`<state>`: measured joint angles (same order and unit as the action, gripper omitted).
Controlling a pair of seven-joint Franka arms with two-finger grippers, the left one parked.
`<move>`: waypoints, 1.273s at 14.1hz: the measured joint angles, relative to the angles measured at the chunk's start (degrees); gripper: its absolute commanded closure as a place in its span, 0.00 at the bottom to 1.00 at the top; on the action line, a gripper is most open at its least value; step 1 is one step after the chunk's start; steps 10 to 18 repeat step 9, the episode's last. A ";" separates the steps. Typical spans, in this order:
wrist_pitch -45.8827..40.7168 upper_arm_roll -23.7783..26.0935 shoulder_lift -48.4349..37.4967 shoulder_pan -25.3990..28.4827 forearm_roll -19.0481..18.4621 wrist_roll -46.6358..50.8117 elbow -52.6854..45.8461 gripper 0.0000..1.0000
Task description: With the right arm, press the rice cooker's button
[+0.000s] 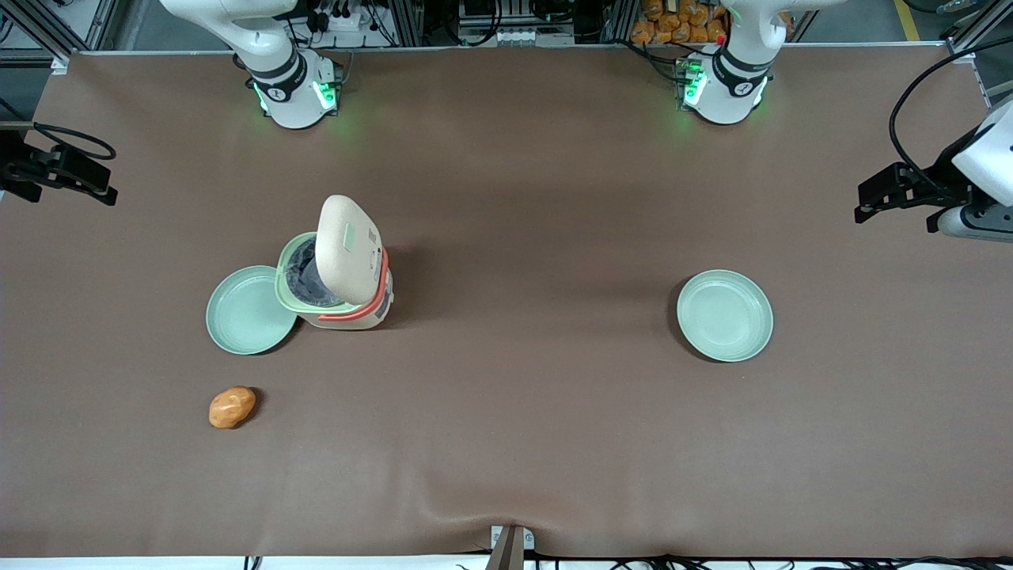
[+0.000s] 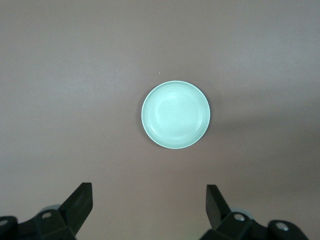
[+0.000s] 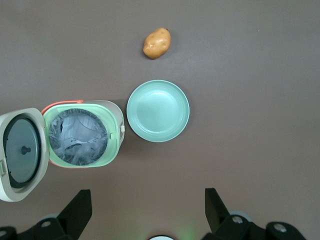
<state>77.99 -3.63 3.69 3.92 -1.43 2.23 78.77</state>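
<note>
The rice cooker (image 1: 348,305) stands on the brown table with its cream lid (image 1: 347,249) swung up and open, showing a grey-lined pot (image 3: 80,137) inside the pale green rim. The button (image 1: 347,236) is a small pale green patch on the raised lid's outer face. In the right wrist view only the lid's inner side (image 3: 20,152) shows and the button is hidden. The right arm's gripper (image 3: 148,200) hangs high above the table, open and holding nothing, well clear of the cooker. In the front view the gripper (image 1: 107,184) shows at the working arm's edge of the frame.
A green plate (image 1: 245,310) touches the cooker's side toward the working arm's end. A potato (image 1: 232,407) lies nearer the front camera than that plate. Another green plate (image 1: 724,315) sits toward the parked arm's end.
</note>
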 measured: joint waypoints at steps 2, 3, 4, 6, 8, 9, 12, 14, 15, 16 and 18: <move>-1.06 0.00 0.00 0.00 -0.04 -0.06 0.28 0.00; -1.66 -0.01 0.00 0.00 -0.04 -0.06 0.52 0.00; -1.83 -0.02 0.00 -0.01 -0.04 -0.06 0.74 0.00; -1.84 -0.04 0.00 -0.06 -0.04 -0.06 0.98 0.00; -1.86 -0.04 0.00 -0.06 0.01 -0.06 1.21 0.00; -1.86 -0.04 0.00 -0.06 0.10 -0.06 1.32 0.00; -1.86 -0.04 0.00 -0.06 0.10 -0.06 1.32 0.00; -1.86 -0.04 0.00 -0.06 0.10 -0.06 1.32 0.00; -1.86 -0.04 0.00 -0.06 0.10 -0.06 1.32 0.00; -1.86 -0.04 0.00 -0.06 0.10 -0.06 1.32 0.00; -1.86 -0.04 0.00 -0.06 0.10 -0.06 1.32 0.00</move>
